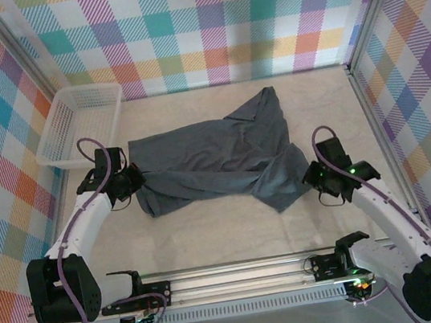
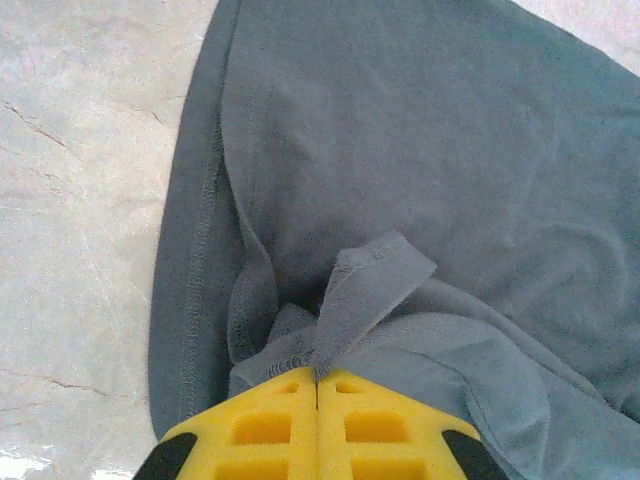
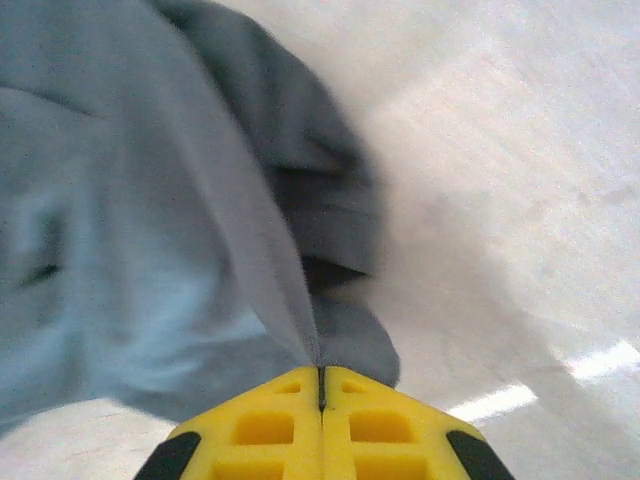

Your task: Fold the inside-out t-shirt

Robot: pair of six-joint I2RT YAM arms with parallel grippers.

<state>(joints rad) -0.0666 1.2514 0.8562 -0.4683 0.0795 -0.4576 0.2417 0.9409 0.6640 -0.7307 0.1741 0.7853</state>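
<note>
At the fingertips of the left gripper (image 2: 318, 385), seen from the left wrist, we find the two yellow pads (image 2: 265, 428) pressed flat together. A stitched hem fold of the inside-out t-shirt (image 2: 430, 150) is clamped in the seam between them, and the hem's raised stitching faces the camera. At the right gripper (image 3: 321, 372), seen from the right wrist, the yellow pads likewise meet. A thin edge of the same slate blue-grey fabric runs into their join and is gripped there, though this view is blurred.

From above we take the white mesh basket (image 1: 80, 125) as our landmark. The left gripper sits just nearward of the basket's near right corner, at the shirt end closest to the basket. The shirt lies wrinkled on the pale table (image 1: 209, 227), stretched rightward from the basket and apart from it. One flap reaches toward the back wall, roughly level with the basket's middle. The right gripper holds the shirt end farthest from the basket, well to its right and somewhat nearer the arm bases. Plaid panels (image 1: 211, 24) in pastel colours enclose the table behind the basket and on both sides. An aluminium rail (image 1: 240, 273) carries both arm bases at the edge opposite the basket.
</note>
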